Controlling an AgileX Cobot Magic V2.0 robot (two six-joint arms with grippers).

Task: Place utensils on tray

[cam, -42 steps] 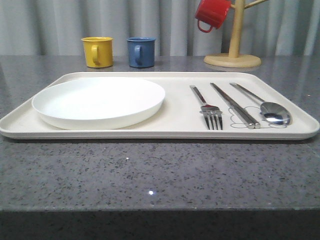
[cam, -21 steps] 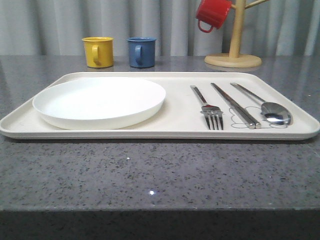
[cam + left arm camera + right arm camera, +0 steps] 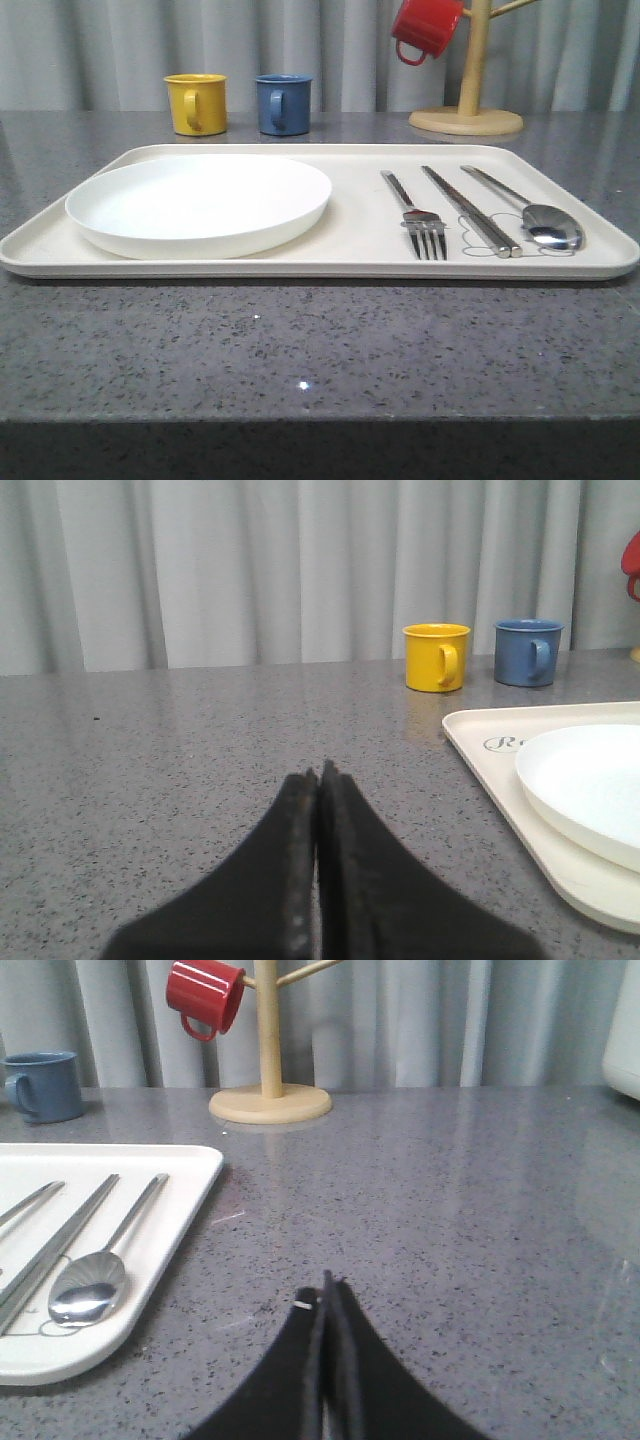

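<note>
Three utensils are lying on the cream tray (image 3: 350, 235), which is sitting on the grey speckled table (image 3: 300, 350). The white plate (image 3: 198, 203) is occupying the tray's left half, its near edge reaching close to the tray's near rim. To its right, the fork (image 3: 413, 214) is lying with its tines pointing toward the near edge. The pair of chopsticks (image 3: 470, 211) is lying just right of the fork, the two sticks pressed side by side. The spoon (image 3: 528, 209) is lying furthest right, bowl at the near end, close to the tray's right rim. The three pieces are running roughly parallel, handles angling toward the far left. Beyond the tray, the yellow mug (image 3: 195, 103) and blue mug (image 3: 283, 103) are standing side by side at far left-centre, apart from each other. The wooden mug tree (image 3: 468, 95) is standing at far right, with the red mug (image 3: 426, 28) hanging tilted from a peg. The left gripper (image 3: 318, 780) is hovering over bare table left of the tray, fingers pressed together and holding nothing. The right gripper (image 3: 327, 1285) is hovering over bare table right of the tray, fingers likewise closed and empty.
</note>
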